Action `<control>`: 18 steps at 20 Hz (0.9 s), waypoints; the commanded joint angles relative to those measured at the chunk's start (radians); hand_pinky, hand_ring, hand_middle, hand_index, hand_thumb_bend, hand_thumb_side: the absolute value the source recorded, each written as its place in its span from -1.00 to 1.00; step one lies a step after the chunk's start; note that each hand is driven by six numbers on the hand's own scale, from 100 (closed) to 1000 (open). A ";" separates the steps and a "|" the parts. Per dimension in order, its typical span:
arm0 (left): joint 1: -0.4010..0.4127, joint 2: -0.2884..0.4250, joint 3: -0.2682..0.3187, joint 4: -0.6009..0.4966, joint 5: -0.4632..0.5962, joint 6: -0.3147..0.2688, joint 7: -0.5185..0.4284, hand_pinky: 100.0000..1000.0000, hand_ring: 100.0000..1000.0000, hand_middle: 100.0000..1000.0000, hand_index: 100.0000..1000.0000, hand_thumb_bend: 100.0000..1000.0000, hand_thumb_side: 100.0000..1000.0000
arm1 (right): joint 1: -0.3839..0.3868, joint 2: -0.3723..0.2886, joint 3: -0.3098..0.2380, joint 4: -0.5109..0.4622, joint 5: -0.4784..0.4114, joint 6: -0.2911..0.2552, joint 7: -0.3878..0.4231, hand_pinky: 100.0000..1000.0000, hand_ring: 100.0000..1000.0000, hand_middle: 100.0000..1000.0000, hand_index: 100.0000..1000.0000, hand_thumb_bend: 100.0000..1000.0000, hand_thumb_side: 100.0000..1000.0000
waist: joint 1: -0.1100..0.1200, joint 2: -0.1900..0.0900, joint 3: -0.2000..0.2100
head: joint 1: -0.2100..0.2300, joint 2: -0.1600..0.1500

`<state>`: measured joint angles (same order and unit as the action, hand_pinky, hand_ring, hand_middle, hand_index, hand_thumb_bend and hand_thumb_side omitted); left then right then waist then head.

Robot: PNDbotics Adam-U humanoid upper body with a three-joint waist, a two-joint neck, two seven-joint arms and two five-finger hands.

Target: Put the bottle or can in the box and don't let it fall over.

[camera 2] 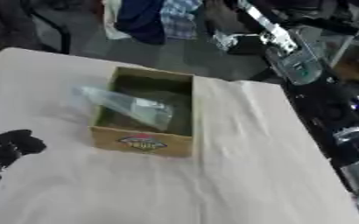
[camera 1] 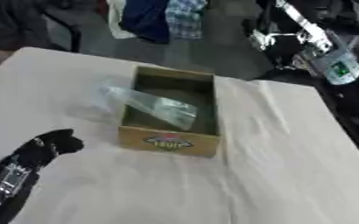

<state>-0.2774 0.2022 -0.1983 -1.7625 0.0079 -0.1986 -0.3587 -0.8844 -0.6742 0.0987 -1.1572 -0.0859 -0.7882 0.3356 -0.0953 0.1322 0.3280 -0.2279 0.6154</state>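
The clear plastic bottle (camera 1: 148, 104) is lying tilted across the brown cardboard box (camera 1: 170, 143); left hand (camera 1: 54, 145) is sitting curled, holding nothing; right hand's fingers can't be made out.

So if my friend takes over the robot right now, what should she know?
Left robot hand: curled shut, holding nothing, on the cream tablecloth near the lower left.
Right robot hand: at the upper right, beyond the table's edge; its black arm runs along the right edge.
Clear plastic bottle: tilted, leaning across the left wall of the open cardboard box, not upright.
Left to do: get it standing inside.
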 commanded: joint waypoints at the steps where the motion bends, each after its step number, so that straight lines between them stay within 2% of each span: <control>1: 0.012 0.018 0.022 -0.008 -0.008 -0.001 0.016 0.62 0.46 0.32 0.70 -0.93 1.00 | 0.025 -0.071 0.004 -0.093 -0.093 0.056 0.018 0.77 1.00 1.00 1.00 -1.00 -0.29 | 0.011 -0.032 -0.025 | 0.034 0.026; 5: 0.057 0.033 0.048 -0.008 -0.026 -0.003 0.040 0.62 0.46 0.32 0.70 -0.93 1.00 | 0.155 -0.120 -0.021 -0.257 -0.260 0.142 0.063 0.66 1.00 0.99 1.00 -1.00 -0.23 | 0.020 -0.056 -0.089 | 0.102 0.063; 9: 0.102 0.054 0.078 -0.014 -0.049 -0.005 0.072 0.62 0.46 0.33 0.70 -0.93 1.00 | 0.361 -0.117 -0.083 -0.476 -0.423 0.223 0.102 0.65 1.00 0.98 1.00 -1.00 -0.18 | 0.013 -0.071 -0.164 | 0.167 0.096; 13: 0.141 0.074 0.097 -0.024 -0.067 -0.008 0.098 0.62 0.46 0.33 0.70 -0.94 1.00 | 0.558 -0.024 -0.167 -0.664 -0.491 0.295 0.128 0.63 1.00 0.94 1.00 -1.00 -0.18 | 0.004 -0.084 -0.225 | 0.237 0.125; 16: 0.174 0.087 0.103 -0.031 -0.076 -0.009 0.114 0.62 0.46 0.34 0.70 -0.94 1.00 | 0.668 0.081 -0.209 -0.737 -0.468 0.348 0.148 0.61 1.00 0.93 1.00 -1.00 -0.18 | -0.003 -0.096 -0.271 | 0.293 0.148; 18: 0.196 0.095 0.104 -0.034 -0.082 -0.011 0.124 0.62 0.47 0.34 0.70 -0.94 1.00 | 0.723 0.157 -0.229 -0.760 -0.431 0.386 0.155 0.60 1.00 0.93 1.00 -1.00 -0.18 | -0.008 -0.105 -0.300 | 0.325 0.153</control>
<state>-0.0764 0.2751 -0.1033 -1.7746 -0.0661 -0.2073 -0.2441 -0.1571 -0.5379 -0.1037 -1.8802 -0.5318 -0.4246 0.4862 -0.1071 0.0334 0.0229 0.0751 0.7593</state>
